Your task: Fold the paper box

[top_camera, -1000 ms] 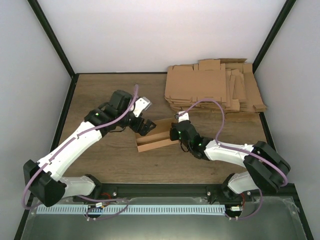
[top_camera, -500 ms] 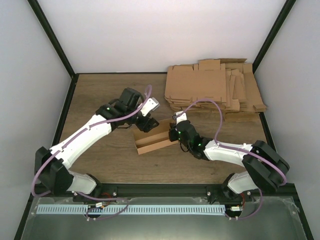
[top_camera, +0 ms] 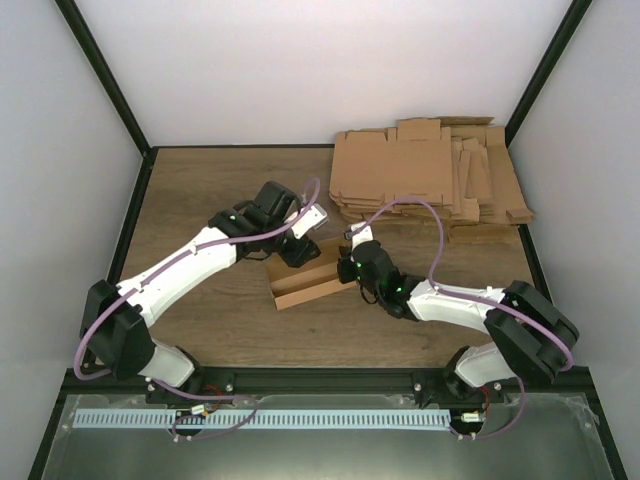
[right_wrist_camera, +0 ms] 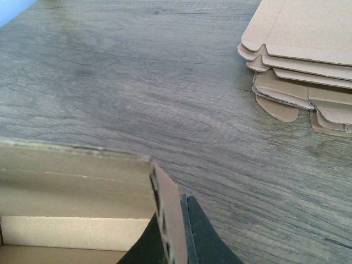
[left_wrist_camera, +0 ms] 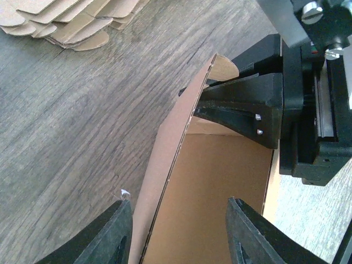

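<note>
The paper box (top_camera: 312, 285) lies mid-table as a shallow brown tray with raised walls. My left gripper (top_camera: 297, 254) hangs over its far left part. In the left wrist view its fingers (left_wrist_camera: 117, 231) stand apart astride the box's far long wall (left_wrist_camera: 165, 165), with the box floor (left_wrist_camera: 220, 187) between them and neither pad pressing. My right gripper (top_camera: 352, 268) is shut on the box's right end wall (right_wrist_camera: 168, 203), pinching the cardboard edge between both fingers. That gripper (left_wrist_camera: 247, 104) also shows as a black block at the box's far end.
A pile of flat brown cardboard blanks (top_camera: 430, 185) lies at the back right, close behind the box; its edges show in both wrist views (left_wrist_camera: 66, 22) (right_wrist_camera: 308, 60). Bare wooden table (top_camera: 200, 200) stretches to the left, bounded by black frame posts and white walls.
My left arm has swung right and forward onto the box, and its jaws have narrowed around the far wall. The right gripper has kept its hold without moving.
</note>
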You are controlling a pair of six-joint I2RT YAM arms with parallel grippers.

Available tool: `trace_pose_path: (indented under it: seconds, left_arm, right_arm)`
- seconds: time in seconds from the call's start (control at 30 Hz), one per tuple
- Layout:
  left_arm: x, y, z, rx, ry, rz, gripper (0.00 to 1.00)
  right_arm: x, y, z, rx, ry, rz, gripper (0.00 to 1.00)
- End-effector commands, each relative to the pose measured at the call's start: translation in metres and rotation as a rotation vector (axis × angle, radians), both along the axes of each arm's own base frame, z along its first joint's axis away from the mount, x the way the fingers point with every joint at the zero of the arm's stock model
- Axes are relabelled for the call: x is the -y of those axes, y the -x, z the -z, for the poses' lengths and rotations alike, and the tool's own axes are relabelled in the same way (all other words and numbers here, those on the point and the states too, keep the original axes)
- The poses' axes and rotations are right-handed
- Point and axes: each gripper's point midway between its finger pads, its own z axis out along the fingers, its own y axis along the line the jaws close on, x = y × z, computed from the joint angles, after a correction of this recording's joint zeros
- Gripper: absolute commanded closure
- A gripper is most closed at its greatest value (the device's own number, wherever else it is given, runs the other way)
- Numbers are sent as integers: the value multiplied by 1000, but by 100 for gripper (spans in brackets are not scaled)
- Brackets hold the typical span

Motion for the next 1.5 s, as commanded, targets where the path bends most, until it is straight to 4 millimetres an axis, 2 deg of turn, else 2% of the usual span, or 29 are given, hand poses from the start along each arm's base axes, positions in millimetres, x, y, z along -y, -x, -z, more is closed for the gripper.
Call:
trace_pose_path:
  seconds: [0.0, 0.3, 0.57, 0.7, 0.8, 1.13, 1.47]
  left_arm:
    - [2, 4, 8, -7, -23, 1, 51]
    - [2, 7, 27, -30, -82, -13, 65]
    - [6, 15, 35, -58, -101, 6, 96]
    - [9, 21, 41, -71, -108, 25, 96]
    - [11, 24, 45, -82, -114, 33, 96]
    - [15, 30, 57, -108, -135, 46, 96]
    - [22, 34, 61, -132, -122, 60, 96]
  right_arm:
    - [6, 25, 49, -133, 135, -66, 99]
    - [6, 25, 48, -130, 139, -68, 99]
    - [7, 25, 45, -128, 134, -64, 97]
    - [8, 25, 43, -125, 132, -60, 93]
    - [10, 26, 43, -123, 134, -56, 84]
    - [18, 32, 39, -143, 126, -36, 77]
    - [30, 49, 24, -174, 86, -34, 57]
